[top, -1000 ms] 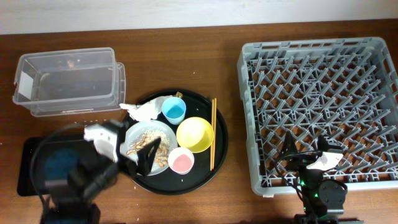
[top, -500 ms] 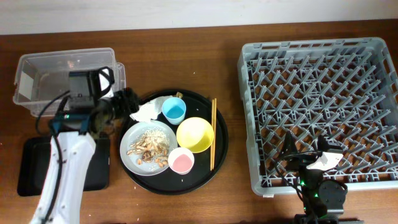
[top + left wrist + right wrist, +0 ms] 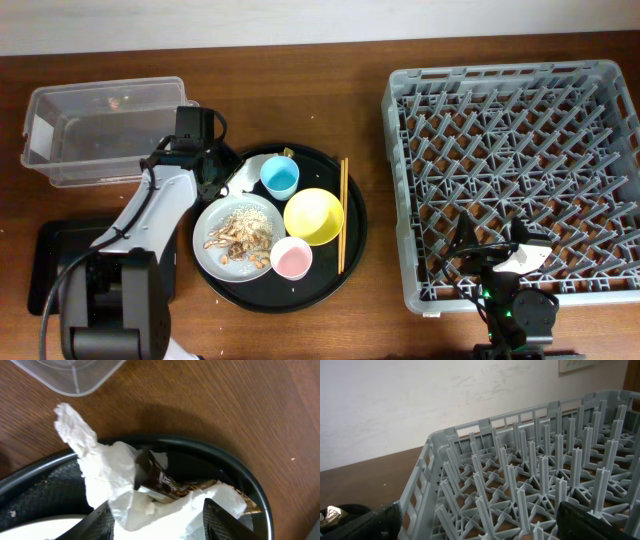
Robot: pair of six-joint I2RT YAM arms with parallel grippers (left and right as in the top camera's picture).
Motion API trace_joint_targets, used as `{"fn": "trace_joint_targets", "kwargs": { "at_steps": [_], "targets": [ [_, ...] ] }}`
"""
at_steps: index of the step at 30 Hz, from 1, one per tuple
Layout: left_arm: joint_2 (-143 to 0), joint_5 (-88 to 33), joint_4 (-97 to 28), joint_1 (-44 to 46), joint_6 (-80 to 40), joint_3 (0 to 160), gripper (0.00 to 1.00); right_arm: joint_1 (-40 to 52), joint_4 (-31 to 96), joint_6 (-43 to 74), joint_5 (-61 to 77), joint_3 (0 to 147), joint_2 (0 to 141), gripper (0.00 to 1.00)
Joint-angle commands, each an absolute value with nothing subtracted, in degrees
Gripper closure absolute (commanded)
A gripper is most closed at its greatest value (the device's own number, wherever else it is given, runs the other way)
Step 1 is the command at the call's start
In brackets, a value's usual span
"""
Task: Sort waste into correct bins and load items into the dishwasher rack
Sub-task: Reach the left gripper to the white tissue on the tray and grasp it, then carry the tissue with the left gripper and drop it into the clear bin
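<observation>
The crumpled white napkin (image 3: 243, 172) lies on the back left rim of the round black tray; it also shows in the left wrist view (image 3: 115, 480), with a brown wrapper bit on it. My left gripper (image 3: 210, 168) is open, its fingers (image 3: 160, 522) either side of the napkin. The pale grey plate (image 3: 215, 218) holds tan food scraps (image 3: 238, 240). The blue cup (image 3: 280, 177), yellow bowl (image 3: 314, 216), pink cup (image 3: 291, 259) and chopsticks (image 3: 342, 215) are on the same tray. My right gripper (image 3: 497, 262) is open and empty over the rack's front edge (image 3: 477, 525).
The clear plastic box (image 3: 105, 130) stands at the back left, just behind my left gripper. The shallow black tray (image 3: 50, 260) lies at the front left under the left arm. The grey dishwasher rack (image 3: 510, 170) fills the right side. The round black tray (image 3: 352, 250) sits mid-table.
My left arm has swung from the front of the table, over the plate, back and down to the napkin by the clear box. The right arm has not moved.
</observation>
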State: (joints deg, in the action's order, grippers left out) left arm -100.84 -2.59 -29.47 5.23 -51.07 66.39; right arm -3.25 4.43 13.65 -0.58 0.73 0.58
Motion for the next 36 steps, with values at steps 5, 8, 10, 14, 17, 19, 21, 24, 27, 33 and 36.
{"fn": "trace_joint_targets", "kwargs": {
  "at_steps": [5, 8, 10, 14, 17, 19, 21, 24, 27, 33, 36],
  "targets": [
    [-104.75, -1.3, -29.17, 5.32, -51.83, 66.98, 0.78, -3.4, 4.69, 13.74, -0.67, 0.32, 0.25, 0.01],
    [-101.56, -5.17, -29.65, 5.32, -51.81, 66.98, 0.91, -3.42, 4.69, 13.74, -0.67, 0.32, 0.25, 0.01],
    [-96.05, -5.17, -33.47, 5.32, -51.81, 66.98, 0.91, -3.4, 4.69, 13.74, -0.67, 0.32, 0.25, 0.01],
    [-85.69, -5.13, -38.22, 5.19, -51.81, 66.98, 0.99, -3.4, 4.69, 13.74, -0.67, 0.32, 0.25, 0.01],
    [-80.84, -5.1, -39.33, 5.19, -51.81, 66.98, 0.99, -3.4, 4.69, 13.74, -0.67, 0.32, 0.25, 0.01],
    [-77.43, -3.38, -40.45, 5.1, -51.81, 66.96, 0.99, -3.4, 4.69, 13.74, -0.67, 0.32, 0.25, 0.02],
    [-78.41, 0.1, -43.2, 5.1, -51.83, 66.43, 0.99, -3.4, 4.69, 13.74, -0.67, 0.32, 0.25, 0.01],
    [-85.78, 6.46, -41.93, 5.1, -54.5, 65.17, 0.99, -3.4, 4.69, 13.74, -0.67, 0.32, 0.25, 0.01],
    [-93.43, 6.87, -35.51, 5.1, -54.63, 65.17, 0.99, -3.42, 4.69, 13.74, -0.67, 0.32, 0.25, 0.01],
    [-95.9, -0.27, -38.06, 5.26, -54.59, 64.97, 0.67, -3.4, 4.69, 13.74, -0.67, 0.32, 0.25, 0.01],
    [-95.88, -0.91, -38.2, 5.26, -54.59, 64.97, 0.69, -3.4, 4.69, 13.74, -0.67, 0.32, 0.25, 0.01]
  ]
}}
